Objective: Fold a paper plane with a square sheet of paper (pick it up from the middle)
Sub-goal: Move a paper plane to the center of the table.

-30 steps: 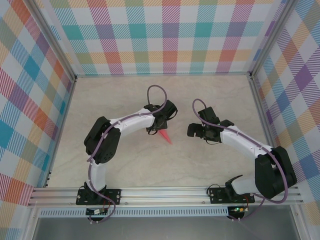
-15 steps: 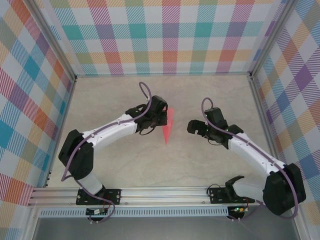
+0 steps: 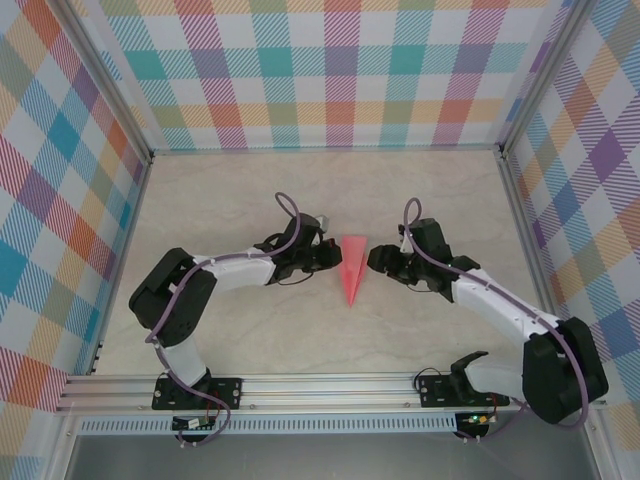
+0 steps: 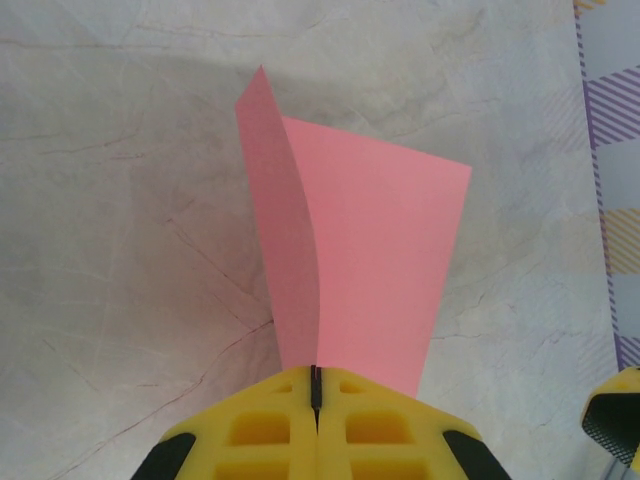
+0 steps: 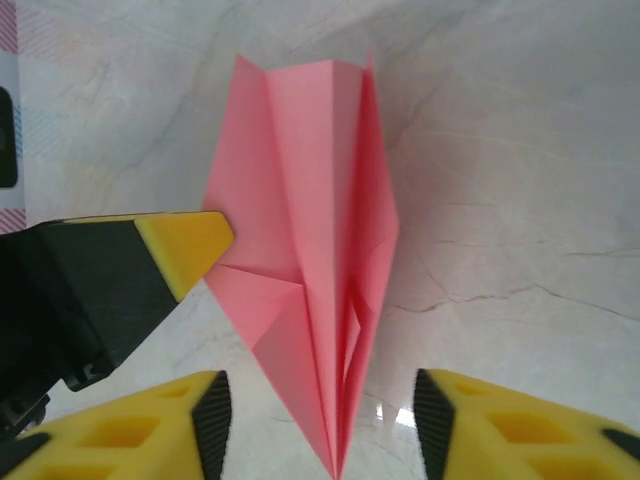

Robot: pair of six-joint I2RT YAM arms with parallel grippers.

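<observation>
Two tools sit beside the paper plane [image 3: 353,270], which points down the frame. The left tool [image 3: 332,257] pinches it; the right tool [image 3: 373,262] has jaws apart around it.

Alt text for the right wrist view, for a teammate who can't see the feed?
A pink folded paper plane sits mid-frame above a pale marbled table, its pointed end nearest the camera, between the spread yellow fingers of the right tool. From the left, the yellow tip of the left tool grips the plane's edge.

Pale marbled table [image 3: 420,200], pink paper plane [image 3: 353,268] at its middle.
</observation>
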